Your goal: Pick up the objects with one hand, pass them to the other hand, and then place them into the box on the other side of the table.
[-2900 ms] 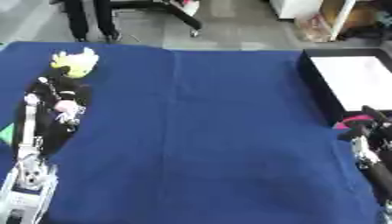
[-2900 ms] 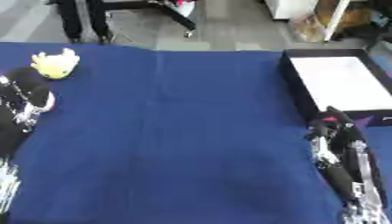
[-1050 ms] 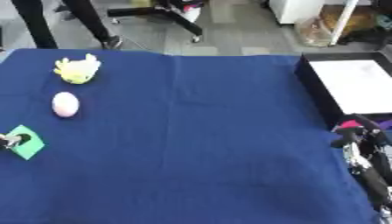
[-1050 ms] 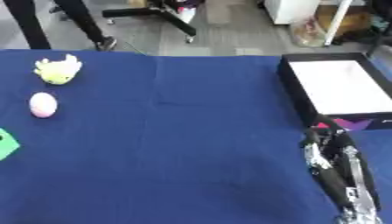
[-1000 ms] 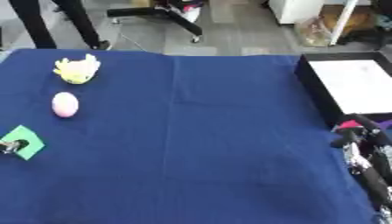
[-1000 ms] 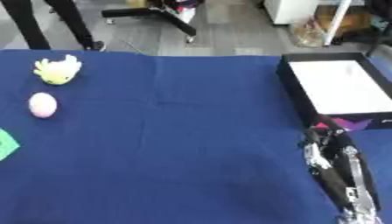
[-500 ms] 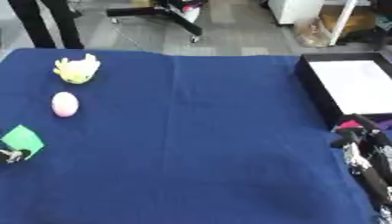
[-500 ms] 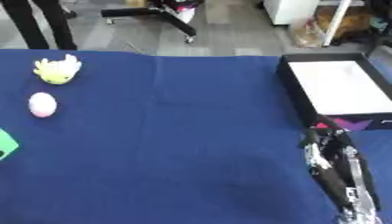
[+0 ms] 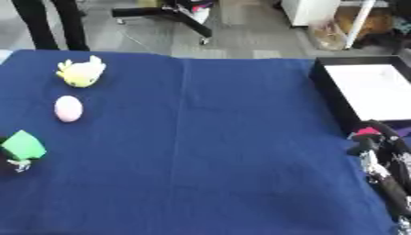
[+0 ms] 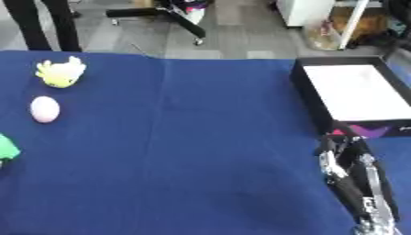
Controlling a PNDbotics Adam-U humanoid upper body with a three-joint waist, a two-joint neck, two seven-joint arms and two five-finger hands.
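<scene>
Left hand [image 9: 11, 161] grips green flat-sided block [image 9: 23, 145] — bright, angular.

Even, fairly bright light falls from overhead, and the blue cloth on the counter [image 9: 201, 151] shows only soft folds and no hard shadows. Both views are soft and slightly blurred throughout, so edges smear, most of all on the right robot hand [image 10: 347, 158] near the lower right corner. The white inside of the box [image 10: 353, 94] looks washed out, almost glaring
</scene>
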